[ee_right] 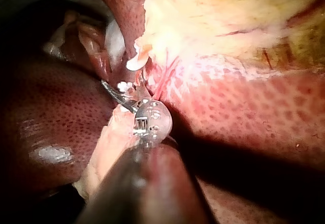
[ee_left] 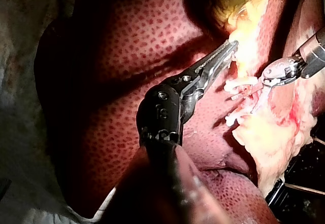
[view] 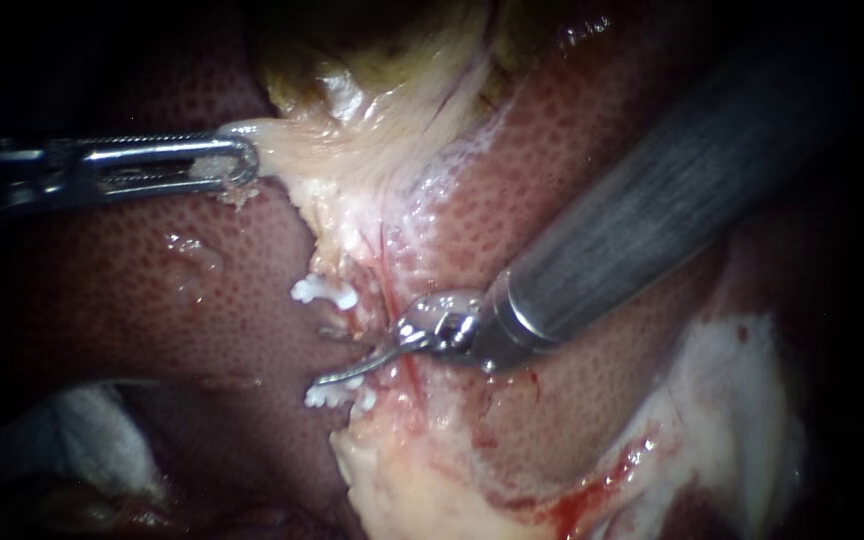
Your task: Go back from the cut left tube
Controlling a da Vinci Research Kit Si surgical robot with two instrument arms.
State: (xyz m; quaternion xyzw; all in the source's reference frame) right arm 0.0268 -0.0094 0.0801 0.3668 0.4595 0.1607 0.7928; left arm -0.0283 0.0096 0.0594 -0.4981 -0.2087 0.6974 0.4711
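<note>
Left instrument [view: 224, 163] jaws pinch pale tissue [view: 352, 150]. Right instrument [view: 357, 370] blades, open, lie between clips [view: 324, 292] and could snag one.

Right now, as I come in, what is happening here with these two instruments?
A surgical robot is working on a pig's liver at a bench. The left instrument grips a fold of pale tissue and holds it out to the side. The right instrument has its thin curved tip, open, lying between the upper white clip and the lower white clip. It has not yet drawn back from that spot.
</note>
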